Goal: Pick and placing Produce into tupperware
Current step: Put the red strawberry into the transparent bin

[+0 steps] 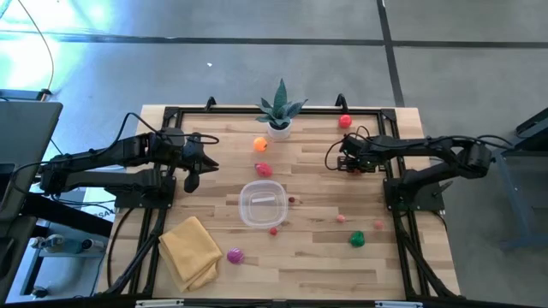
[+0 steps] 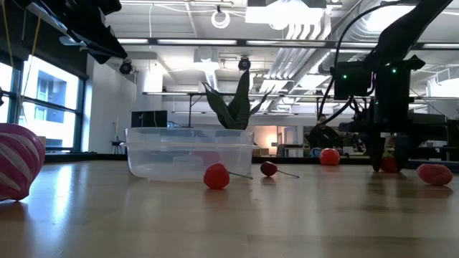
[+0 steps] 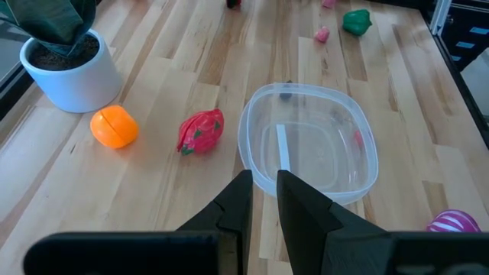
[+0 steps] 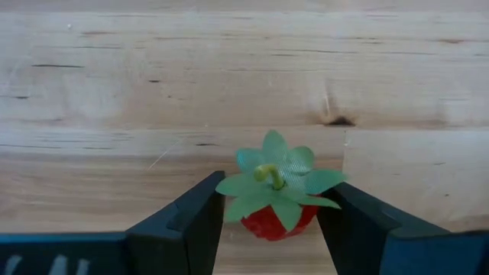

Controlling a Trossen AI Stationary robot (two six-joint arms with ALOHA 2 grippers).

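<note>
Striped magenta piece [image 2: 18,159]: closest to the low camera, lying near the counter's front edge beside the folded yellow cloth [image 1: 190,251]; not yet collected.
Tupperware [image 1: 263,204]: sits open and upright near the middle of the counter [image 1: 317,265], apparently empty, so either arm can reach it.
Right gripper [image 4: 269,221]: down at the counter toward the right edge, fingers spread on either side of a small red fruit with a green leafy cap [image 4: 273,195]; the fingers look just beside it, and I cannot tell whether they are pressing it yet. Judged: it is placed to close on this piece.
Left gripper [image 3: 262,200]: slightly open and empty, hovering over the left side of the counter and aimed toward the container; it appears to be waiting.
Other produce: an orange piece [image 1: 260,145] and a red-pink one [image 1: 263,169] lie between the potted plant [image 1: 280,111] and the container; a red piece [image 1: 345,121] is near the back right corner; a green one [image 1: 357,239] and a pink one [image 1: 341,218] lie toward the front right; a small red piece [image 1: 274,230] is just beside the container.
Progress: judged early, since all visible produce lies outside the container.
</note>
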